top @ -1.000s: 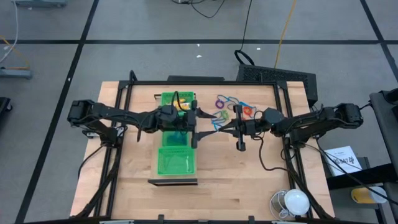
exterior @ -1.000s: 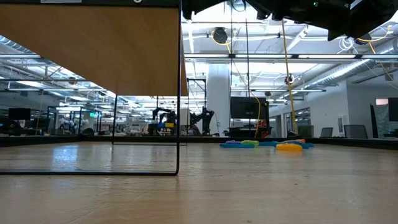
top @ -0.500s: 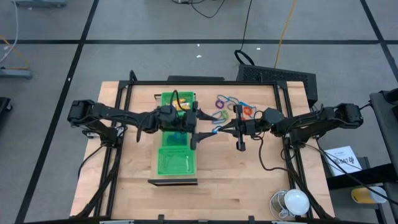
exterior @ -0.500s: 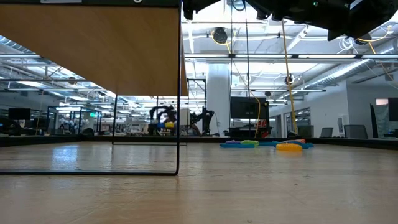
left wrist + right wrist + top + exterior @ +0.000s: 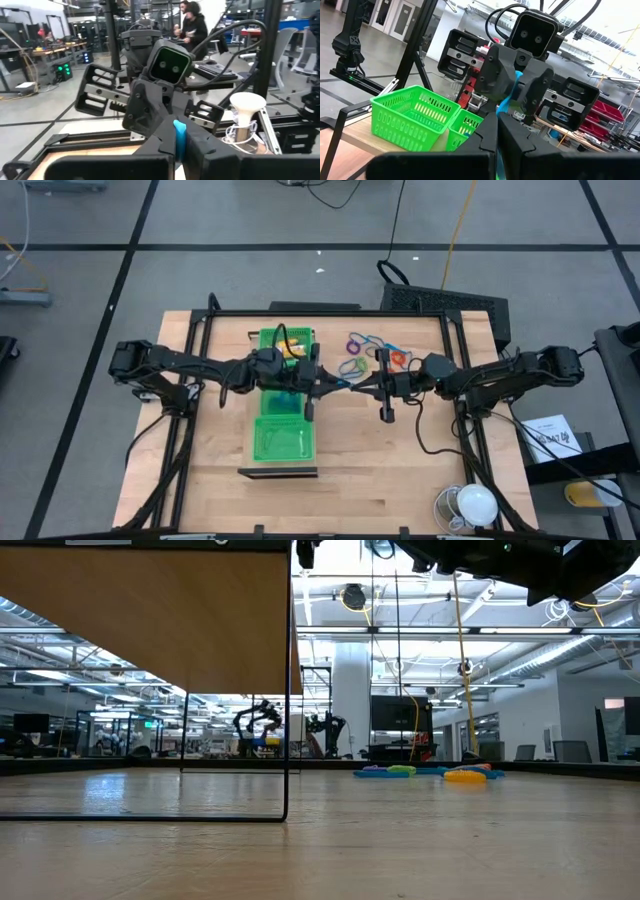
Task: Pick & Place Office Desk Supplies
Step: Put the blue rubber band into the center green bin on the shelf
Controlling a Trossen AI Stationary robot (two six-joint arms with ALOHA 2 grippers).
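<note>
pinching blue loop [image 5: 180, 136] | left gripper [image 5: 338, 385] | right gripper [image 5: 352, 386] | both clamped

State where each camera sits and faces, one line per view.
High: overhead, looking down; both arms, left gripper meets right gripper beside tray.
Low: tabletop height, looking across; loops far off, arms at top.
Left wrist: left arm, facing right gripper; own fingers pinch blue loop.
Right wrist: right arm, facing left gripper, tray; own fingers.
Shared: both wrist views show that loop.

Bright green slotted tray [image 5: 281, 438], pale wood-grain tabletop [image 5: 380, 470], blue, purple, green and orange-red loops [image 5: 372, 352], black arms, a blue loop [image 5: 179, 136] seen between black fingers.
</note>
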